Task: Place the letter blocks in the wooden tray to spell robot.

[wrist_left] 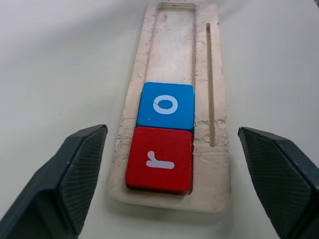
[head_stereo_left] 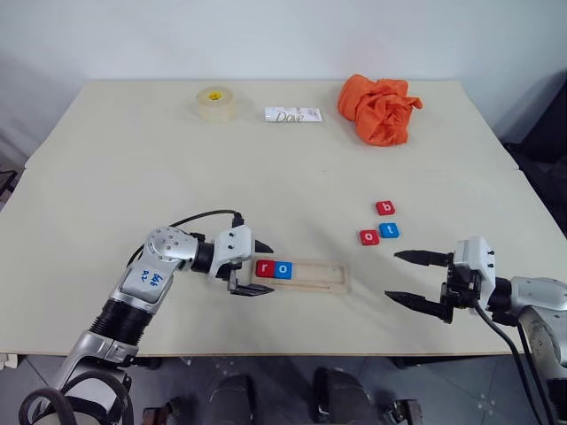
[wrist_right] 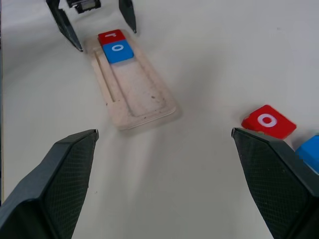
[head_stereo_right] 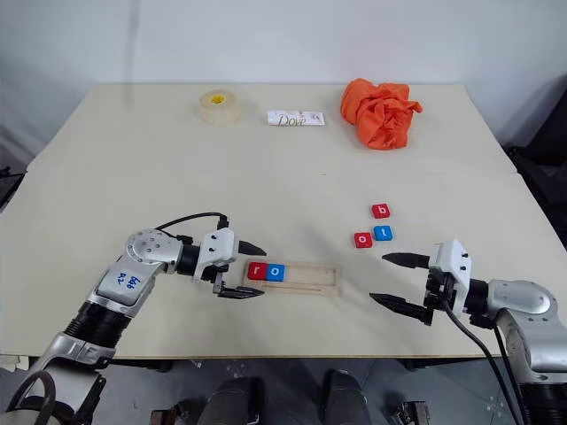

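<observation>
Wooden tray (head_stereo_left: 303,276) lies near the front edge of the desk (head_stereo_left: 133,159), long axis running left-right. Red r block (head_stereo_left: 265,268) and blue o block (head_stereo_left: 283,269) already sit side by side at its left end; rest of the slot is bare.

Left gripper (head_stereo_left: 254,270) sits at the tray's left end, jaws spread wide to either side of that end, holding nothing, not touching the blocks as far as I can tell.

Right gripper (head_stereo_left: 407,277) hovers off the tray's right end, jaws fully apart, empty, pointing left toward the tray.

Three loose blocks remain on the desk: red b block (head_stereo_left: 384,208) farthest back, red o block (head_stereo_left: 369,236) and blue t block (head_stereo_left: 389,231) touching or nearly so, just in front of it.

Key relation: next letter needed looks like b. It lies beyond and slightly left of the right jaws, well apart from the left arm, so the right arm is clearly nearer. The o/t pair sits between the right jaws and the b, so the reach probably has to pass over them.
</observation>
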Tool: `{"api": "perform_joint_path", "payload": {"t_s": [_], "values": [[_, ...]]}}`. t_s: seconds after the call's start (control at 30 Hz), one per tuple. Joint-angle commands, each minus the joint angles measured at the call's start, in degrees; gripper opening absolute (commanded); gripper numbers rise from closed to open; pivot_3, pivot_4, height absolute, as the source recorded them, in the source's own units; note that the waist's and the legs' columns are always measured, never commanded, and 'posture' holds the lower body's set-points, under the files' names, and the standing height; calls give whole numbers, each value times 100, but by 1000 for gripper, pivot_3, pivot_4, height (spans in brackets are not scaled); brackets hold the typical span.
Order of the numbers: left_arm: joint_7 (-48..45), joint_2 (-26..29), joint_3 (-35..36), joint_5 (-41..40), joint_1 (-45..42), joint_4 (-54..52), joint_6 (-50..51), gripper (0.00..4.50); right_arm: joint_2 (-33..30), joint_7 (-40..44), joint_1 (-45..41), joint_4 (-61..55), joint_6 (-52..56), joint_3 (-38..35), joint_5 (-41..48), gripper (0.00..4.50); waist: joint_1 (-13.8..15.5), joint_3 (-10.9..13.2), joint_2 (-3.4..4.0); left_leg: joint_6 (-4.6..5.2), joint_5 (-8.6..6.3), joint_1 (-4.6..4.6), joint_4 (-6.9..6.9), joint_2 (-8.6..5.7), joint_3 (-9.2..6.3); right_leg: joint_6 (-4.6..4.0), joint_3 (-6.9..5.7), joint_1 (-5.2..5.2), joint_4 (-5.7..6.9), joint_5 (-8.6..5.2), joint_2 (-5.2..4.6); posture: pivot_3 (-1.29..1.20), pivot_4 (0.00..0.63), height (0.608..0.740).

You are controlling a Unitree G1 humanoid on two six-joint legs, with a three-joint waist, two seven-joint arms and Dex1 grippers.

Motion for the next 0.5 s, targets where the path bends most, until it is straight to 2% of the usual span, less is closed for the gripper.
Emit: {"api": "perform_joint_path", "payload": {"t_s": [0.03,0.13,0.3,0.5], "values": [[-23,110,288,-287,151,-392,152,4453,-48,-169,54,-243,74,-242,164,4500,0,0,0,0,0,0,0,0,0,0,0,0,0,0,0,0,150,740],[-77,109,1024,-966,427,-515,-65,4453,147,-752,21,-422,532,-448,433,4500,-12,1,-1,5,-3,0,1,2,0,0,2,-2,2,0,0,0,150,740],[-484,91,1821,-1684,767,-227,-679,4453,416,-1764,-8,-737,1063,-578,484,4500,-8,0,-1,11,-6,3,2,5,-1,-1,2,0,5,0,1,0,150,740],[-599,-12,1955,-1484,893,549,-1702,4453,728,-2807,-98,-1034,1282,-644,323,4500,-2,0,-1,23,-13,3,2,4,-1,-1,2,2,3,0,1,0,150,740]]}}
